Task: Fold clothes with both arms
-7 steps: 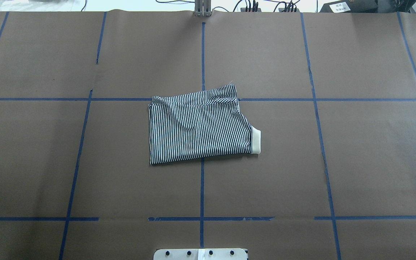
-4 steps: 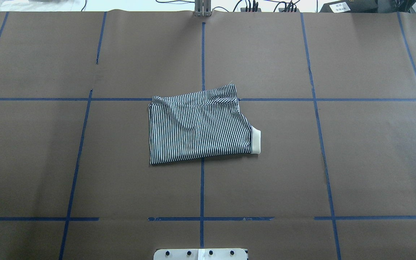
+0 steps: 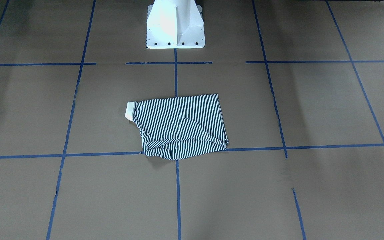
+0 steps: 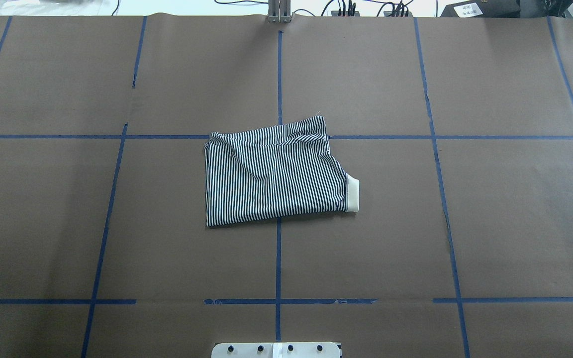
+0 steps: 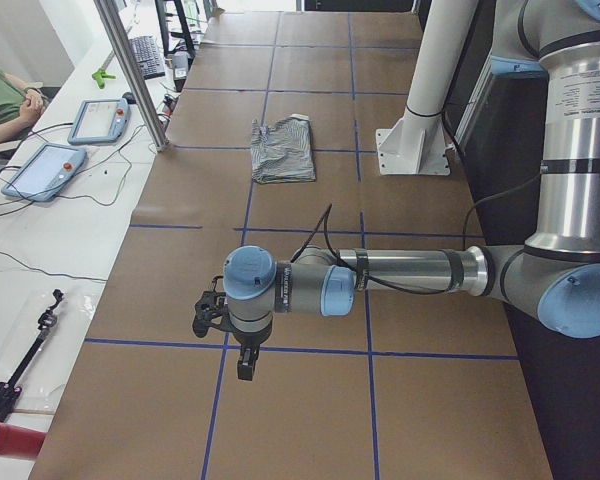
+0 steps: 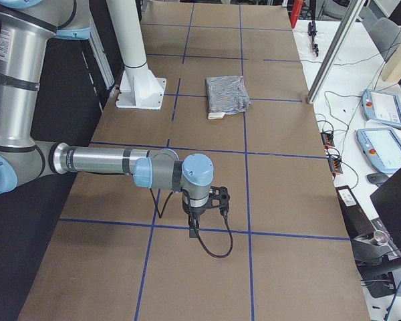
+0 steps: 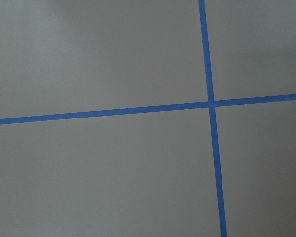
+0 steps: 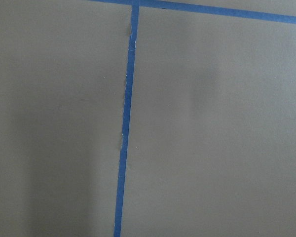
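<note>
Since the polo shirt (image 4: 274, 174) already lies folded into a compact striped rectangle at the middle of the bench (image 4: 490, 238), well apart from every edge, the job looks close to done, with at most one more fold or a tidy left. Its cream collar (image 4: 352, 194) pokes out of the side toward the bench's right end, and the side toward the far edge carries a few loose ridges. I judge it light, soft and limp: the knit layers will slide over one another and sag if lifted at one point. The best hold is a pinch through all layers at two corners of one side, one per arm, not at the collar. Over bare bench near the left end hangs the left claw (image 5: 242, 365), and near the right end the right claw (image 6: 192, 231). Neither touches the shirt, and whether their fingers stand apart or together I cannot tell
</note>
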You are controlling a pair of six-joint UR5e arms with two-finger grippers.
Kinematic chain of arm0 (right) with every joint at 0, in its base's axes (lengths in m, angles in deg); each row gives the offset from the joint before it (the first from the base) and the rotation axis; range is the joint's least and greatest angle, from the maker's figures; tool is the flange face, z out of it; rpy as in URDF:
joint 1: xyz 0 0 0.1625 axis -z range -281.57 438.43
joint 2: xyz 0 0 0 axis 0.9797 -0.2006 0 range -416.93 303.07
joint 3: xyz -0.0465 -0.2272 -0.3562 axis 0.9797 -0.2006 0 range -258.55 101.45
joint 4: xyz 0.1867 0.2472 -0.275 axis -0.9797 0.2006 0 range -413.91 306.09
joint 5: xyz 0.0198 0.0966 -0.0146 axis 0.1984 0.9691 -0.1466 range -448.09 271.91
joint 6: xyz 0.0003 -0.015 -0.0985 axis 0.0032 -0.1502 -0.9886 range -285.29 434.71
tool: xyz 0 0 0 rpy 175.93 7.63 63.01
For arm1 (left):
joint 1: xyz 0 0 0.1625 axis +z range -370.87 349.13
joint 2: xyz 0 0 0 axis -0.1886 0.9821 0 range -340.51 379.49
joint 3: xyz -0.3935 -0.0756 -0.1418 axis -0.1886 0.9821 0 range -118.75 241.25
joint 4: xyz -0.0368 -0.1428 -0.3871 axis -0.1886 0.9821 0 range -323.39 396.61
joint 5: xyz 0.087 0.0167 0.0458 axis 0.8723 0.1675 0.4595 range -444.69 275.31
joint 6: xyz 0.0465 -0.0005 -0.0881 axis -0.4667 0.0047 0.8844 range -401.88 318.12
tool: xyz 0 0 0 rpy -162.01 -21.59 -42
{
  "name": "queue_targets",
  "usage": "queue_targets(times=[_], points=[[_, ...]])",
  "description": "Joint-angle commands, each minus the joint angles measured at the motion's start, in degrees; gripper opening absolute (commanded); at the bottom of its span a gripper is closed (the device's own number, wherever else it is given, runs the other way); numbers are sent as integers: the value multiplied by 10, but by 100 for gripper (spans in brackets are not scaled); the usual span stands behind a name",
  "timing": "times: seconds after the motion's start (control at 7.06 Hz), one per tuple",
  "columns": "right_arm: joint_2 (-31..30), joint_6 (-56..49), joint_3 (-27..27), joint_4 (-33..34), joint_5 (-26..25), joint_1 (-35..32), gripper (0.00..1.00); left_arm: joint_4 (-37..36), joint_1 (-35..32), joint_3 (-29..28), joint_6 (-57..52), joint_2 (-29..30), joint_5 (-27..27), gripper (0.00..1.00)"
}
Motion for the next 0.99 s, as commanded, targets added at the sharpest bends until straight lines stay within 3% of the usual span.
queue_targets(times=[0.0, 0.85], points=[[-1, 0, -1, 0, 0, 0, 100, 0, 0, -1, 0, -1, -2, 100], [-4, -1, -3, 1, 0, 0, 100, -1, 0, 0, -1, -8, -3, 100]])
